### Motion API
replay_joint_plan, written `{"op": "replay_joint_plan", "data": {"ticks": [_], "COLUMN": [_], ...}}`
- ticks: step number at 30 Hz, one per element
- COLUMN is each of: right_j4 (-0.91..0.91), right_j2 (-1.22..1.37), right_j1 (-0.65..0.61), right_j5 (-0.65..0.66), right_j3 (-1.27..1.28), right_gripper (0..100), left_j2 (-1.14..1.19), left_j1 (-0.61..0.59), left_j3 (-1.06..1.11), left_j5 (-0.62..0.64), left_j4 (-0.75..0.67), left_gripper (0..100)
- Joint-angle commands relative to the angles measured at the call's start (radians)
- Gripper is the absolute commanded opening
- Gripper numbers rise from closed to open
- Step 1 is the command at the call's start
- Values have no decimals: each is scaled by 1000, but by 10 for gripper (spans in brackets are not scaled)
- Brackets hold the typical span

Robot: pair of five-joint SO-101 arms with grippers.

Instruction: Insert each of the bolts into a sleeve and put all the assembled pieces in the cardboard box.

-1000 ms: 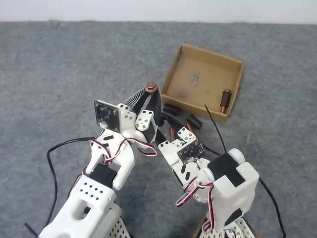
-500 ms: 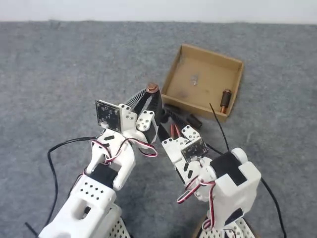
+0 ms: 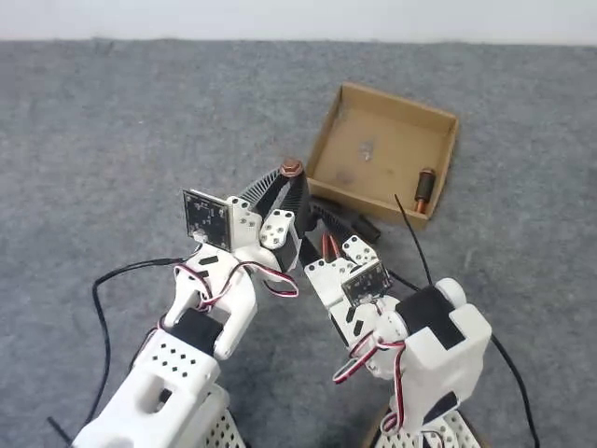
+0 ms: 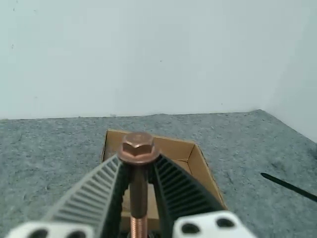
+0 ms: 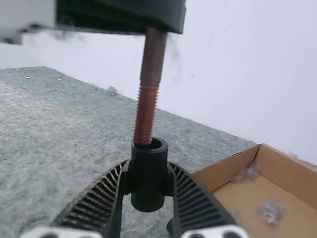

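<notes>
- Grey carpet (image 3: pixel 112 140) runs back to a pale wall, and the two arms meet above it just beside the cardboard box (image 3: pixel 392 207).
- The left gripper (image 4: pixel 137 166) is clenched on a copper bolt (image 4: pixel 137 148) just under its hex head. The shank hangs down, which leaves the threaded end free.
- The right gripper (image 5: pixel 147 186) grasps a black sleeve (image 5: pixel 147 171) upright with its bore facing up. The bolt's tip sits at the mouth of the bore.
- This looks like the insertion step, since holding the sleeve vertical lines its bore up with the shank.
- Loose sleeves (image 3: pixel 366 225) lie on the carpet by the box's near wall.
- One assembled piece (image 3: pixel 425 189) lies inside the box, against a side wall.
</notes>
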Motion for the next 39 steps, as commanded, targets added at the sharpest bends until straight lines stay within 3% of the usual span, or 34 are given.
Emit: {"op": "replay_joint_plan", "data": {"ticks": [1, 7, 19, 25, 39], "right_j4": [-39, -67, -67, -67, -64], "right_j2": [-54, -54, -54, -54, -54], "right_j1": [2, 1, 1, 7, 45], "right_j5": [-14, -14, -14, -14, -12], "right_j3": [-3, 5, 5, 6, -14], "right_gripper": [6, 6, 6, 6, 6], "left_j2": [3, 3, 80, 198, 2], "left_j1": [6, 8, 8, 6, 35], "left_j3": [-18, -15, -21, -36, 41], "left_j5": [-12, -11, -11, -12, -12], "left_j4": [-38, -112, -123, -245, -106], "left_gripper": [13, 13, 13, 13, 13]}}
